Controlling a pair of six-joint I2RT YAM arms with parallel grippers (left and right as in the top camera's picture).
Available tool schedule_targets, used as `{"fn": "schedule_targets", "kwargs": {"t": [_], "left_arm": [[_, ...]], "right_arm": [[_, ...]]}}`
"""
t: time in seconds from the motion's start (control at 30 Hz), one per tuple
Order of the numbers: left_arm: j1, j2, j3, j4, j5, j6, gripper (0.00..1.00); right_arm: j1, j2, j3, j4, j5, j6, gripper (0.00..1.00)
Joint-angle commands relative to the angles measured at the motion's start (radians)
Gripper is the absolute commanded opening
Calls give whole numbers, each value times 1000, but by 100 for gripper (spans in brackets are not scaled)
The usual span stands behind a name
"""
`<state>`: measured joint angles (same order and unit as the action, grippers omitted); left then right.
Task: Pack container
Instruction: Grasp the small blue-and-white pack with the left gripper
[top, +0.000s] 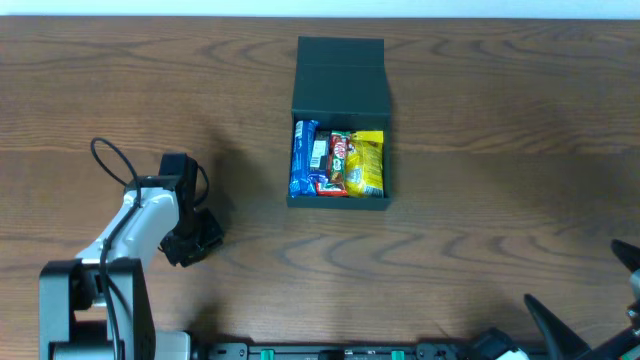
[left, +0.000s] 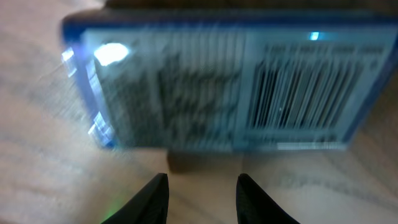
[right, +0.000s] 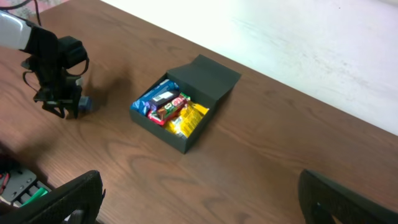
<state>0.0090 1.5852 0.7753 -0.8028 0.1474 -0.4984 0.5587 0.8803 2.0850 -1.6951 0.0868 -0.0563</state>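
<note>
Hovering left gripper (left: 202, 183): fingers (left: 152, 199) partly apart, nothing between, just short of a blue packet (left: 217, 81).
Right gripper (right: 199, 177): spread wide, empty.
Box (top: 338, 203): mid-table, lid back, well right of left gripper.
Left arm (top: 135, 225): wrist pointing down.

Soft even light; left wrist view badly blurred, glare spots on the blue packet (left: 217, 87).
</note>
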Motion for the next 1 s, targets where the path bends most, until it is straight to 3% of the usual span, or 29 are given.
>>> {"fn": "schedule_targets", "kwargs": {"t": [0.0, 0.77, 0.9, 0.97], "left_arm": [[-3, 19, -4, 18, -2, -11, 36], [-1, 19, 26, 169, -160, 32, 38], [6, 19, 32, 183, -159, 80, 37], [8, 18, 48, 167, -157, 135, 32]], "right_arm": [[4, -3, -4, -2, 14, -12, 99], [4, -3, -4, 0, 14, 7, 99], [4, -3, -4, 0, 14, 11, 99], [4, -3, -4, -1, 14, 18, 99]]}}
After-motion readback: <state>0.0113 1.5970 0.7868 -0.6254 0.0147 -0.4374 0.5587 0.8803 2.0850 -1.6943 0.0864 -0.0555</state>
